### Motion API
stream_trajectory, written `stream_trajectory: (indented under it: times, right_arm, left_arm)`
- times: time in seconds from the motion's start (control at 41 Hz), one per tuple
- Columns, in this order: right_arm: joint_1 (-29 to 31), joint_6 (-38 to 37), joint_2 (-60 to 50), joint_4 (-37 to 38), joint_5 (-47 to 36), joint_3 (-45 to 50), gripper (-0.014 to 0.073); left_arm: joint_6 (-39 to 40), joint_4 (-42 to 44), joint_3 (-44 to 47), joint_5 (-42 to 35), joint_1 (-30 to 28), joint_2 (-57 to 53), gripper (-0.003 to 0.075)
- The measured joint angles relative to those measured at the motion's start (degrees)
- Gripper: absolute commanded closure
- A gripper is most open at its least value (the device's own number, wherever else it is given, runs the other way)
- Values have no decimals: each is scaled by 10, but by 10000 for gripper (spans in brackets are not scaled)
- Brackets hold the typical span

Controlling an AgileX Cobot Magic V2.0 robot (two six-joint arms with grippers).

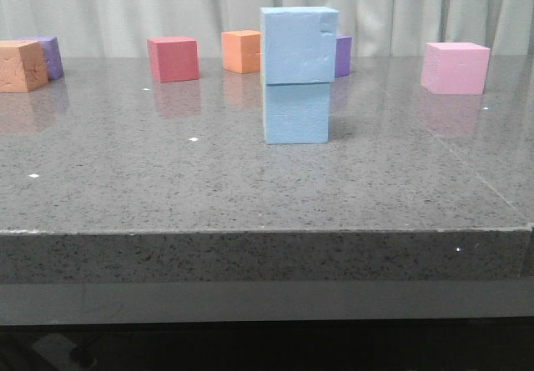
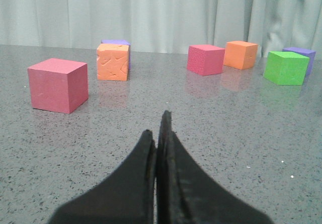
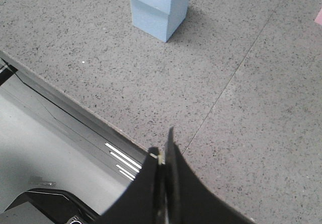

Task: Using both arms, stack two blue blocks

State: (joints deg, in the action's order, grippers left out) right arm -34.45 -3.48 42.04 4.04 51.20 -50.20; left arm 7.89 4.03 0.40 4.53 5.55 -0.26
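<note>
Standing one on the other near the middle of the grey table [image 1: 125, 188], the two blue blocks already form a stack: the upper blue block [image 1: 298, 44] rests on the lower blue block [image 1: 297, 112], shifted a little so its side overhangs and its edges do not line up with those beneath. Behind the stack sit a red cube [image 1: 173, 58] and an orange cube [image 1: 241, 51], with a purple cube [image 1: 343, 56] partly hidden just behind it and a pink cube [image 1: 455, 67] well off to one side of it.

Neither arm shows in the front view. In the left wrist view the left gripper [image 2: 160, 138] has its fingers pressed together with nothing between them, pointing across bare table at other coloured cubes, with the stack out of that view. In the right wrist view the right gripper [image 3: 162, 156] is likewise clenched and empty, hanging over the table's front edge, well apart from the stack, whose base shows at the far side of that view.

The task looks done, so the risk now lies in the offset: the upper block's overhang leaves less support than a square seat would, and any knock to the table or a sweep of an arm near the stack could tip it off
</note>
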Motion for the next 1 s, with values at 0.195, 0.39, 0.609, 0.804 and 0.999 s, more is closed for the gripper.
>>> stream_trajectory:
  times: [0.195, 0.39, 0.609, 0.804, 0.999]
  right_arm:
    - [0, 0, 0, 0, 0, 0, 661]
    - [0, 0, 0, 0, 0, 0, 661]
    - [0, 0, 0, 0, 0, 0, 661]
    - [0, 0, 0, 0, 0, 0, 661]
    - [0, 0, 0, 0, 0, 0, 661]
  left_arm:
    - [1, 1, 0, -2, 0, 0, 741]
    - [1, 1, 0, -3, 0, 0, 741]
    - [-43, -27, 0, -4, 0, 0, 741]
    - [-51, -26, 0, -4, 0, 0, 741]
    - [-51, -24, 0, -4, 0, 0, 741]
